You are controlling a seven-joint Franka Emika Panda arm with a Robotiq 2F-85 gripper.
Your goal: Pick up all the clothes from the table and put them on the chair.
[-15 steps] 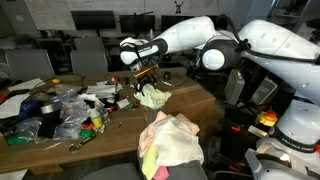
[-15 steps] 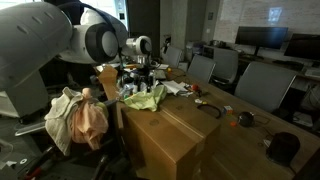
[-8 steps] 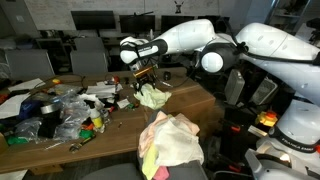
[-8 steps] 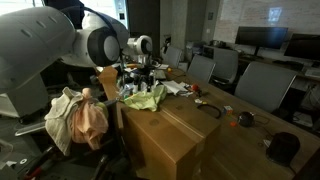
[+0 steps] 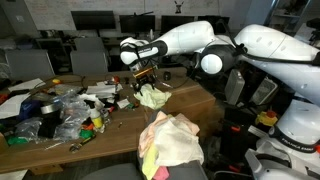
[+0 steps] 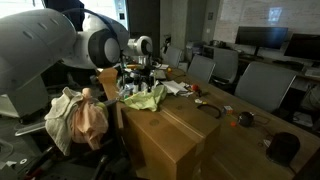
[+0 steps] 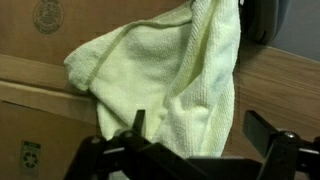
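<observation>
Nearest, in the wrist view, the gripper (image 7: 195, 120) is released: its two dark fingers (image 7: 136, 124) stand wide apart at the lower edge with nothing clasped between them.

Directly at its 12 o'clock lies the pale yellow-green cloth (image 7: 170, 70). The fabric is a fine terry weave, crumpled, with one hemmed edge folded over and running up towards 1 o'clock. Whether the fingers touch it cannot be told. The cloth rests on the brown cardboard box, near its edge.

In an exterior view the chair (image 5: 197, 160) is closest to the camera. It is largely covered by a heap of clothes (image 5: 172, 140) in pink, white and peach. The pale yellow-green cloth (image 5: 153, 97) sits at the heap's 12 o'clock, bunched on the cardboard box. The gripper (image 5: 146, 78) hangs just above it on the white arm (image 5: 190, 42). Clear plastic bags (image 5: 70, 110) and small coloured items lie at the cloth's 9 o'clock.

In an exterior view the heap (image 6: 80, 118) hangs low at 8 o'clock of the cloth (image 6: 143, 98). Monitors (image 6: 265, 38) stand farthest back.
</observation>
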